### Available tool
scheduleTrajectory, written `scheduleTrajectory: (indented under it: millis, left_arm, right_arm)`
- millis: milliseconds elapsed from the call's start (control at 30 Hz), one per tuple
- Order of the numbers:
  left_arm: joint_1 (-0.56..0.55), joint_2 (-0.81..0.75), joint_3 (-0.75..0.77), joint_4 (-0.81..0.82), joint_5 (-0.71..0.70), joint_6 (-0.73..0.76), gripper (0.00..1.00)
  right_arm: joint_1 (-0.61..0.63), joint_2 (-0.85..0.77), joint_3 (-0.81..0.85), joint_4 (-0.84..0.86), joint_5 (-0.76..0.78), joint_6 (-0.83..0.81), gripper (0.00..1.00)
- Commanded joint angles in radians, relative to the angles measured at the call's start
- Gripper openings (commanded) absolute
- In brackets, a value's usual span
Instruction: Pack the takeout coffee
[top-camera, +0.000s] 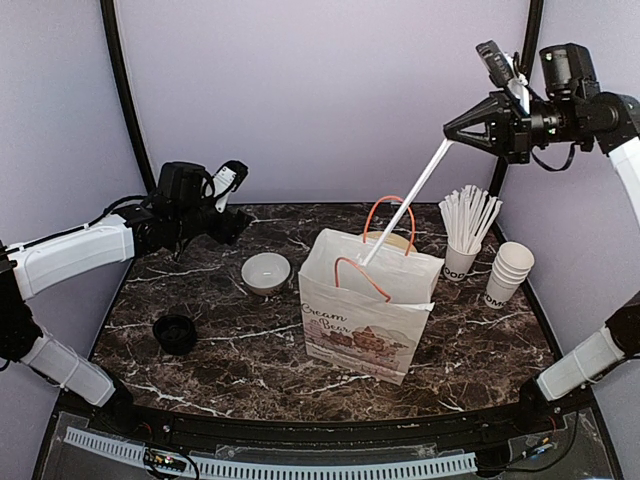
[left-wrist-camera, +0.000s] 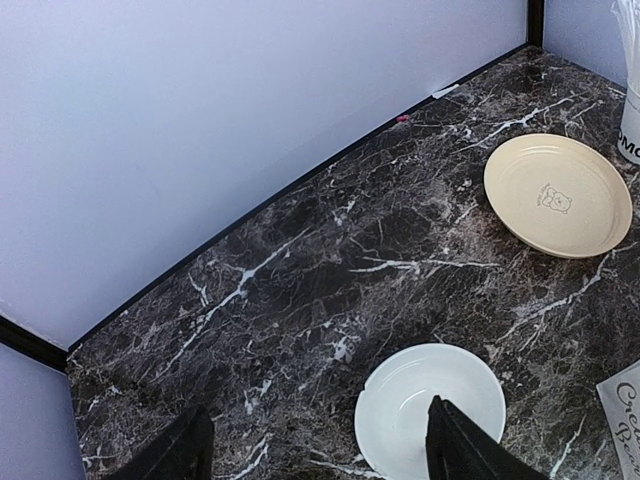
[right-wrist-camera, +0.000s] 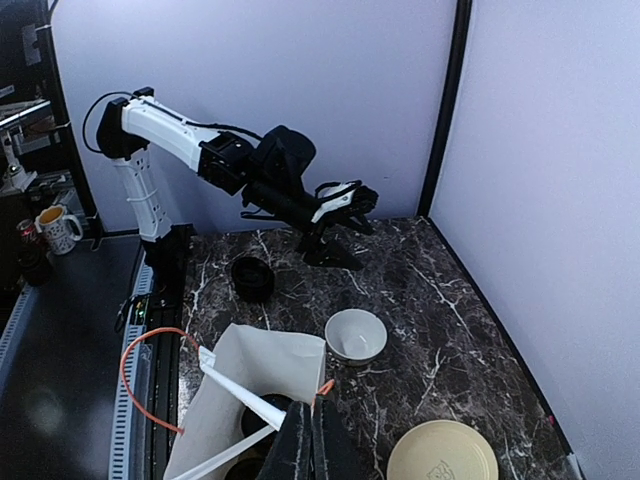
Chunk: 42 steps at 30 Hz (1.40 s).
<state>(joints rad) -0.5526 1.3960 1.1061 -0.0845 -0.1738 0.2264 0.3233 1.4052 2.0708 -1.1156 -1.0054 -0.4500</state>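
One stick (top-camera: 405, 201) clamped in right gripper (top-camera: 450, 135) above bag (top-camera: 370, 320); left gripper (top-camera: 238, 198) apart near bowl (top-camera: 266, 270).

Pale lilac walls (top-camera: 320, 90), dark marble table (top-camera: 250, 370)

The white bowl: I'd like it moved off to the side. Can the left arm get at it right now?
Probably yes. The left pincer is open and hangs well up and to one side of the white bowl, with nothing between them; the paper bag stands off to one side.
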Motion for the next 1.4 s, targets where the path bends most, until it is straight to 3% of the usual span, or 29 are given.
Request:
scheduleTrajectory:
  millis: [0, 233, 533, 633, 767, 867, 1000, 1133, 1300, 1367]
  left_arm:
    - [0.007, -0.010, 0.020, -0.007, -0.011, 0.015, 0.75]
    - [0.007, 0.007, 0.024, -0.010, -0.007, 0.020, 0.75]
    - [0.007, 0.014, 0.027, -0.019, -0.003, 0.025, 0.75]
    - [0.007, 0.015, 0.029, -0.021, -0.001, 0.026, 0.75]
    - [0.007, 0.013, 0.030, -0.021, 0.000, 0.028, 0.75]
    - [0.007, 0.013, 0.032, -0.024, 0.004, 0.026, 0.75]
    - [0.008, 0.001, 0.035, -0.027, -0.002, 0.016, 0.76]
    - [0.008, -0.021, 0.035, -0.025, -0.023, -0.009, 0.78]
    - [0.013, -0.066, 0.032, -0.015, -0.054, -0.050, 0.84]
    - [0.019, -0.087, 0.030, -0.010, -0.062, -0.063, 0.86]
  right_arm:
    - [0.108, 0.023, -0.024, -0.029, 0.095, -0.066, 0.00]
    - [0.291, 0.044, -0.104, -0.013, 0.355, -0.095, 0.00]
    - [0.453, 0.114, -0.136, 0.005, 0.533, -0.113, 0.00]
    - [0.483, 0.140, -0.119, -0.035, 0.522, -0.138, 0.26]
    - [0.482, 0.139, -0.081, -0.073, 0.471, -0.144, 0.51]
    - [0.447, 0.112, -0.060, -0.066, 0.444, -0.139, 0.63]
    - [0.316, 0.093, -0.056, -0.037, 0.364, -0.121, 0.65]
    - [0.147, 0.035, -0.175, 0.107, 0.347, -0.061, 0.68]
    - [-0.020, -0.018, -0.376, 0.340, 0.506, 0.077, 0.72]
    - [-0.081, -0.037, -0.453, 0.445, 0.618, 0.149, 0.79]
